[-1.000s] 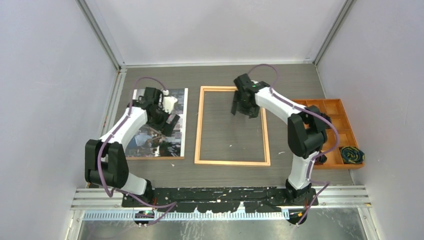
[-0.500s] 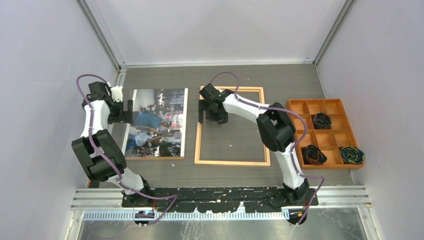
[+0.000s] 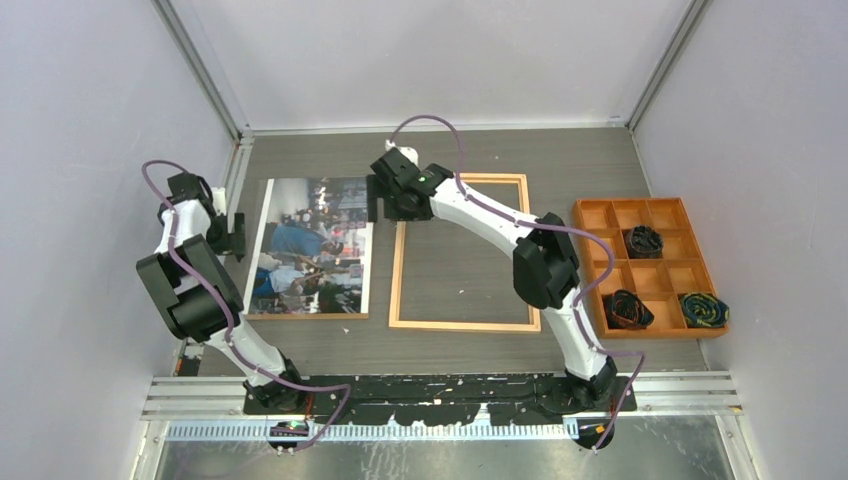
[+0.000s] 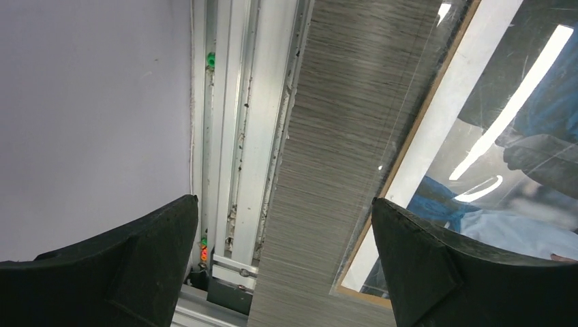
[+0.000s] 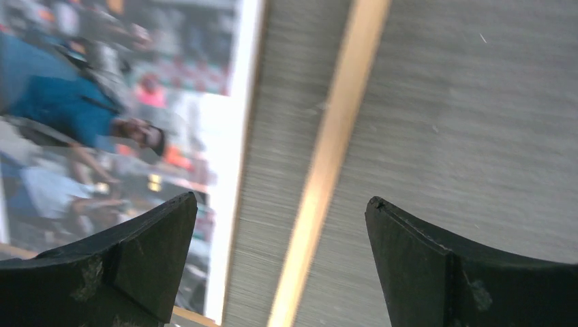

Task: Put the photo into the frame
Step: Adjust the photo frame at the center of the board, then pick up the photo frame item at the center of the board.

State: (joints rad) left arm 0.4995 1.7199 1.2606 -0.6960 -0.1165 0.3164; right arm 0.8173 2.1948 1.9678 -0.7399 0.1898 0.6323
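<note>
The photo [image 3: 310, 250] lies flat, picture side up, on the left of the table. The frame [image 3: 465, 325], thin light wood, lies flat just to its right with bare table inside it. My left gripper [image 3: 238, 235] hangs open over the table strip beside the photo's left edge [image 4: 436, 129], holding nothing [image 4: 284, 211]. My right gripper [image 3: 385, 205] is open above the gap between the two, near their far ends. Between its fingers [image 5: 281, 201] show the frame's left rail [image 5: 334, 157] and the photo's white margin [image 5: 235, 136].
An orange compartment tray [image 3: 600, 215] stands at the right with three dark coiled bundles [image 3: 643, 241] in it. An aluminium rail [image 4: 238, 136] and the left wall run close beside my left gripper. The right arm reaches across the frame from its base.
The left arm swung off the top of the photo to its left edge. The right arm moved left from inside the frame to its left rail, its jaws spreading wider.
</note>
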